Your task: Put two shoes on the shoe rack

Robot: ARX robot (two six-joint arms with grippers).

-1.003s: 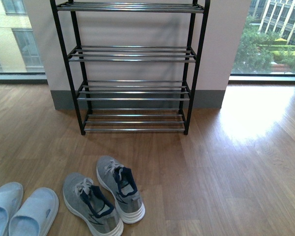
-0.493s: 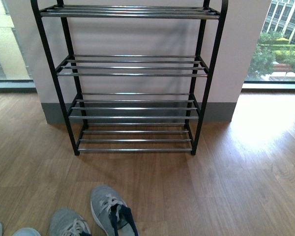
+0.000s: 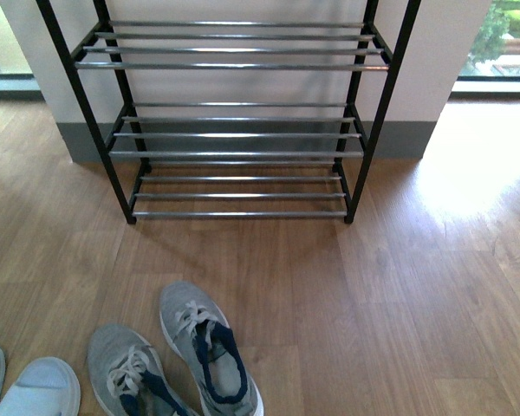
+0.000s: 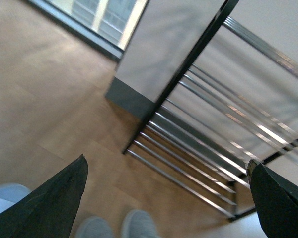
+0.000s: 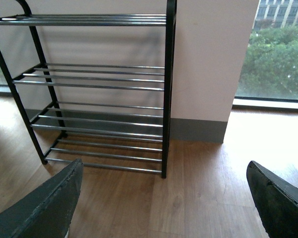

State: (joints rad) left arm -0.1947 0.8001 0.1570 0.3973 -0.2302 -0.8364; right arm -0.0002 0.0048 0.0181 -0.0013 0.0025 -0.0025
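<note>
Two grey knit sneakers lie on the wood floor in the front view, one (image 3: 210,357) nearer the middle and one (image 3: 130,374) to its left, toes toward the shoe rack (image 3: 238,154). The black-framed rack with chrome bars stands against the wall, its tiers bare. No arm shows in the front view. My left gripper (image 4: 166,168) is open, high above the floor, with the sneaker toes (image 4: 139,224) and the rack (image 4: 198,148) ahead of it. Open too, my right gripper (image 5: 164,171) hangs over bare floor beside the rack's right post (image 5: 166,99).
A pair of pale blue slides (image 3: 36,388) lies at the front left, partly cut off. A white wall with grey skirting (image 3: 399,139) backs the rack. Floor-level windows (image 5: 273,54) flank the wall. Bright sunlight falls on the floor (image 3: 468,182) to the right.
The front camera has moved closer to the rack and tipped down: the rack's top tier has left the frame, and the sneakers and slides show more fully than half a second ago.
</note>
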